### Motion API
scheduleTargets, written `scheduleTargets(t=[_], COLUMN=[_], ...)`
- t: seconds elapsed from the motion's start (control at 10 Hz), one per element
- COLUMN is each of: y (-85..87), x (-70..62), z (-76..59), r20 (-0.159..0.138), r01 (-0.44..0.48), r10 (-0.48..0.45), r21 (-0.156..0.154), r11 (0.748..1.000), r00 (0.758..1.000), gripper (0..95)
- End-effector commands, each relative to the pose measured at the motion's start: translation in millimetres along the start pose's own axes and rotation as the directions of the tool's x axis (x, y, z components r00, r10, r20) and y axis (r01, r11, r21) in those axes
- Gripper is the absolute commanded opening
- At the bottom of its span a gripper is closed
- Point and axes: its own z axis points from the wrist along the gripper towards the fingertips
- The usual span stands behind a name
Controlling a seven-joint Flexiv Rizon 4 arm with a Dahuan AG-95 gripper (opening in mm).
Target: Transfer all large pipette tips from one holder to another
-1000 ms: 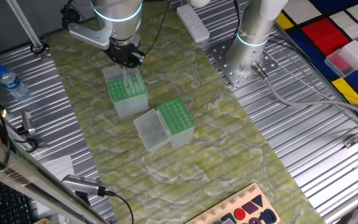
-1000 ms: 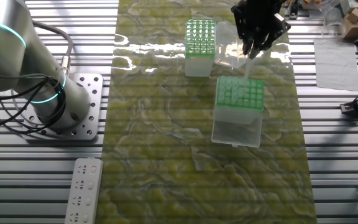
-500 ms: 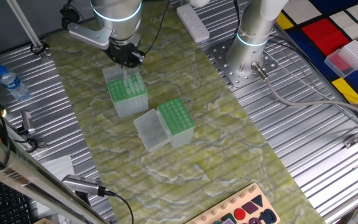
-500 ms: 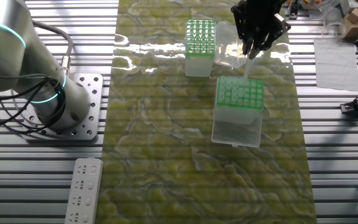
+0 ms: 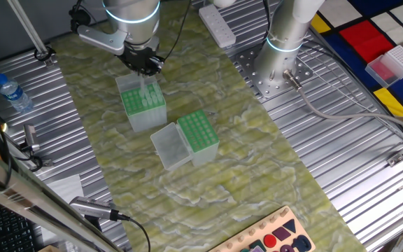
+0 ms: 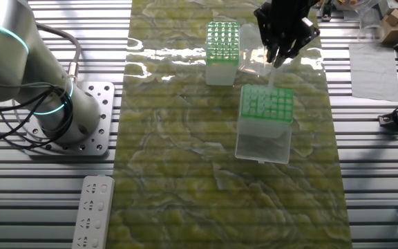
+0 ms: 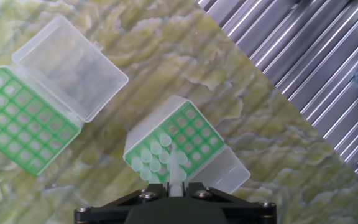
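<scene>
As seen from hand view, gripper (image 7: 176,186) pinches one pale tip (image 7: 174,163), held just above near holder (image 7: 194,127) w/ large pipette tips (image 7: 149,158) clustered at its near corner. Farther off: second holder (image 7: 17,127), lid open, sockets look bare. Beyond: ribbed table (image 7: 303,56).

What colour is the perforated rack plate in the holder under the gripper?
Green, with pale tips filling part of it; the rack plate shows best in the hand view.

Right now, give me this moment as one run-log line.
phase: tip transfer | gripper: shut on one pipette tip, above partly filled holder | other holder: lid open | tip seated: cannot tell
</scene>
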Motion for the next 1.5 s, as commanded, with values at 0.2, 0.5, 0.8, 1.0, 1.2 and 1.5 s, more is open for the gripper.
scheduleTargets(t=[0.2,0.5,0.8,1.0,1.2,1.5], y=[0.4,1.1,1.4,1.2,1.1,1.3], x=[-4.7,-9.6,-5.9,-4.2,-4.2,-4.1], z=[2.9,6.9,15.2,23.5,23.8,23.0], r20=[0.007,0.008,0.031,0.049,0.044,0.044], r01=[-0.011,-0.011,0.016,0.049,0.071,0.005], r10=[0.011,0.011,-0.016,-0.05,-0.072,-0.005], r21=[-0.007,-0.004,0.008,0.022,0.025,-0.007], r11=[1.0,1.0,1.0,0.999,0.997,1.0], r00=[1.0,1.0,0.999,0.998,0.996,0.999], gripper=[0.0,0.0,0.0,19.0,38.0,38.0])
